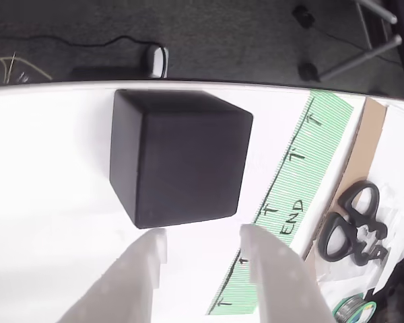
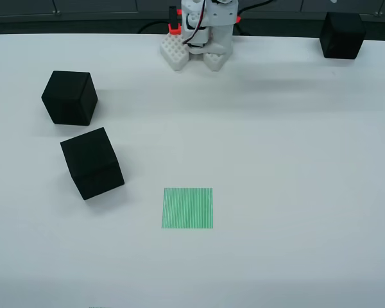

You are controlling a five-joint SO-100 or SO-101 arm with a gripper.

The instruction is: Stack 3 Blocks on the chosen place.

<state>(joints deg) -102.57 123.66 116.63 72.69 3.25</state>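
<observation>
Blocks are the matter here, and in the overhead view none of the three stands on the target yet. At the left, one block (image 2: 69, 97) sits near the table (image 2: 295, 167) edge, and a second block (image 2: 92, 163) lies just below it, turned at an angle. Further right, the green striped square (image 2: 187, 208) is bare. At the far right top corner rests the third block (image 2: 342, 35), well apart from the others.

In the gripper camera, a block (image 1: 178, 158) fills the middle, and the gripper (image 1: 203, 245) hovers just before it with both white fingers (image 1: 145, 269) only slightly apart, holding nothing. To the right lies a green striped band (image 1: 293, 202), then black scissors (image 1: 353, 222).

I judge the first pick is in hand; the next move calls for advancing so the fingers straddle the block, then closing.
</observation>
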